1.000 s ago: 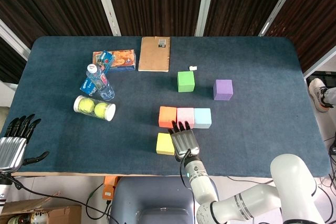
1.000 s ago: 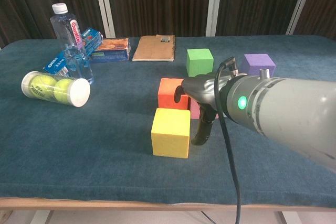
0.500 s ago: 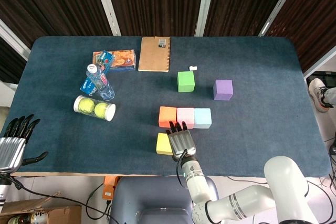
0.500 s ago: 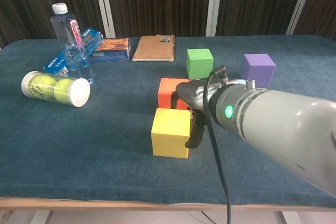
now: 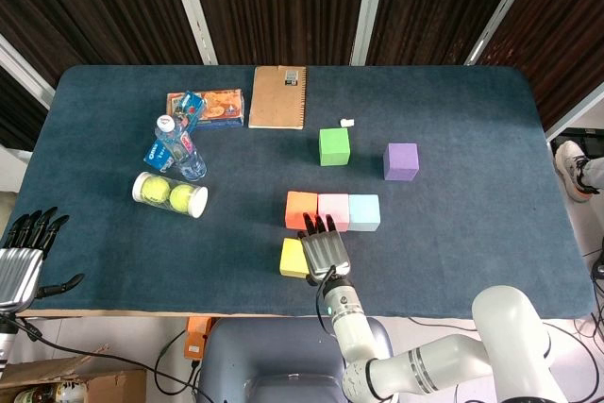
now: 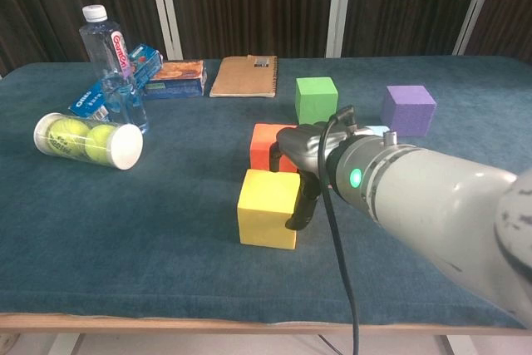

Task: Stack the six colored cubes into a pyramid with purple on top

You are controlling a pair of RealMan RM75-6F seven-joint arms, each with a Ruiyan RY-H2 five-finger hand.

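A row of orange [image 5: 301, 209], pink [image 5: 333, 211] and light blue [image 5: 364, 212] cubes lies mid-table. The green cube [image 5: 334, 146] and purple cube [image 5: 401, 161] sit apart behind it. The yellow cube [image 5: 293, 258] lies in front of the orange one. My right hand [image 5: 324, 247] hangs at the yellow cube's right side, fingers [image 6: 301, 208] pointing forward and somewhat down and touching that face of the yellow cube [image 6: 268, 208]; it holds nothing. The arm hides the pink cube in the chest view. My left hand [image 5: 24, 257] rests off the table's near left corner, fingers spread, holding nothing.
A tube of tennis balls [image 5: 170, 194], a water bottle [image 5: 176, 145], snack packs [image 5: 204, 105] and a brown notebook [image 5: 278, 96] occupy the far left half. A small white scrap [image 5: 346, 123] lies behind the green cube. The table's front edge [image 6: 166, 315] runs close to the yellow cube.
My right hand has moved left up against the yellow cube's right face, and the cube has slid slightly left. The left hand has barely moved.
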